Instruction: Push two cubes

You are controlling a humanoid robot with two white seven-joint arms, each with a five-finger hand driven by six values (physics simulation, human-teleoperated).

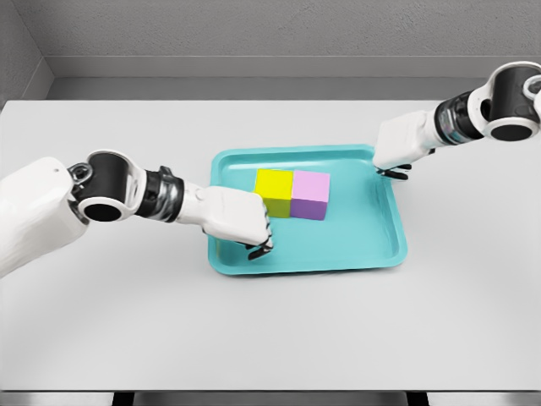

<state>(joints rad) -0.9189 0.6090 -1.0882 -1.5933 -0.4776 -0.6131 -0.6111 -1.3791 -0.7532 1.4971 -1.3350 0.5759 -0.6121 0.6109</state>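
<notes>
A yellow cube (pixel 274 190) and a pink cube (pixel 310 194) stand side by side, touching, in the middle of a teal tray (pixel 338 258). My left hand (pixel 254 233) rests over the tray's left part, right beside the yellow cube's left face, fingers curled with nothing held. My right hand (pixel 397 161) hovers at the tray's far right corner, apart from the pink cube, fingers curled downward and holding nothing.
The tray lies on a white table (pixel 127 321) whose front edge runs along the bottom of the view. A grey wall (pixel 270 34) stands behind the table.
</notes>
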